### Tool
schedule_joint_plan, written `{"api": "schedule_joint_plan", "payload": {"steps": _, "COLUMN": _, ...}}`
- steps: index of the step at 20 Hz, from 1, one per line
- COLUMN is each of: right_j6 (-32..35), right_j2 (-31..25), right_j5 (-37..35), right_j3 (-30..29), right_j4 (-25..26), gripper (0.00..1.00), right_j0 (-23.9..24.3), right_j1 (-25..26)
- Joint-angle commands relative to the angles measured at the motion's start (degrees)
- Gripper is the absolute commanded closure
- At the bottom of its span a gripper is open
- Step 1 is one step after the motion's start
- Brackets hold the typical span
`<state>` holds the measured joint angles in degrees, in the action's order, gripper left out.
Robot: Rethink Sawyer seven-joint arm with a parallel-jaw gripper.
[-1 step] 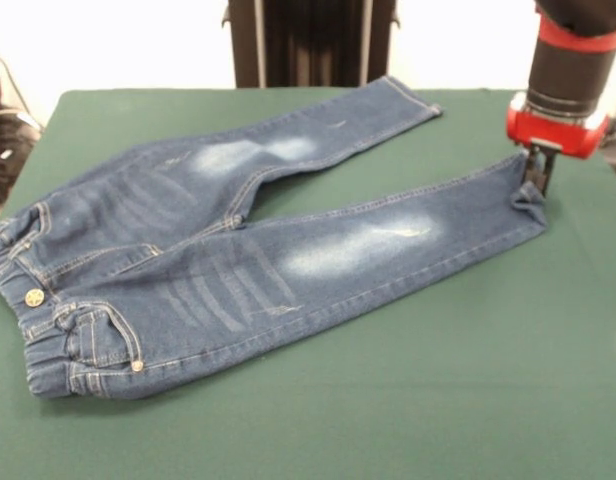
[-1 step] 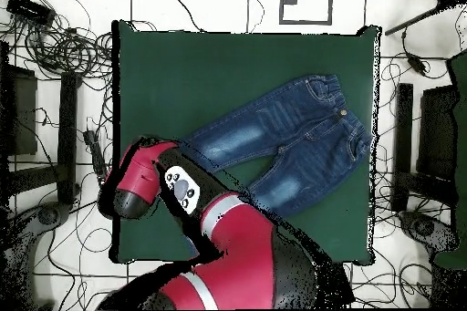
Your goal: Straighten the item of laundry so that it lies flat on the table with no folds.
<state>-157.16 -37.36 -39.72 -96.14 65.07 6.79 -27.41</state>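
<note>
The item of laundry (image 1: 238, 250), a small pair of dark blue jeans with faded whitish patches, lies spread on the green table (image 1: 438, 390). Its waistband and metal button (image 1: 34, 297) are at the left, and the two legs fan out to the right. My gripper (image 1: 537, 178) hangs at the right, at the hem of the nearer leg, where the cloth is bunched and slightly raised. Its narrow fingers look shut on that hem. In the overhead view the jeans (image 2: 283, 143) lie right of centre on the table (image 2: 228, 61), and my red arm (image 2: 155, 184) hides the gripper.
The far leg's hem (image 1: 413, 100) reaches close to the table's back edge. Tangled cables (image 2: 55, 43) and dark stands (image 2: 401, 134) lie on the floor around the table. Bare green felt runs along the front (image 1: 318, 430).
</note>
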Motion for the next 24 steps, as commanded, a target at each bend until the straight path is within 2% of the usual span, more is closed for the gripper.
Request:
{"api": "schedule_joint_plan", "payload": {"steps": 1, "right_j6": 19.3, "right_j2": -0.1, "right_j5": 4.9, "right_j3": -2.7, "right_j4": 1.7, "gripper": 1.0, "right_j0": -2.2, "right_j1": 5.6}}
{"api": "schedule_joint_plan", "payload": {"steps": 9, "right_j6": 18.7, "right_j2": -1.1, "right_j5": 4.8, "right_j3": -4.4, "right_j4": 1.1, "gripper": 1.0, "right_j0": -1.8, "right_j1": 3.9}}
{"api": "schedule_joint_plan", "payload": {"steps": 13, "right_j6": 18.5, "right_j2": -2.2, "right_j5": 4.2, "right_j3": -7.2, "right_j4": -0.3, "gripper": 1.0, "right_j0": -0.8, "right_j1": 0.8}}
{"api": "schedule_joint_plan", "payload": {"steps": 17, "right_j6": 20.7, "right_j2": -2.8, "right_j5": 3.8, "right_j3": -9.6, "right_j4": -1.5, "gripper": 1.0, "right_j0": -2.4, "right_j1": -1.8}}
{"api": "schedule_joint_plan", "payload": {"steps": 18, "right_j6": 20.5, "right_j2": -2.6, "right_j5": 4.5, "right_j3": -8.9, "right_j4": -1.1, "gripper": 1.0, "right_j0": -2.3, "right_j1": -0.7}}
{"api": "schedule_joint_plan", "payload": {"steps": 24, "right_j6": 24.0, "right_j2": -2.3, "right_j5": 5.5, "right_j3": -9.1, "right_j4": -1.4, "gripper": 1.0, "right_j0": -5.2, "right_j1": -2.0}}
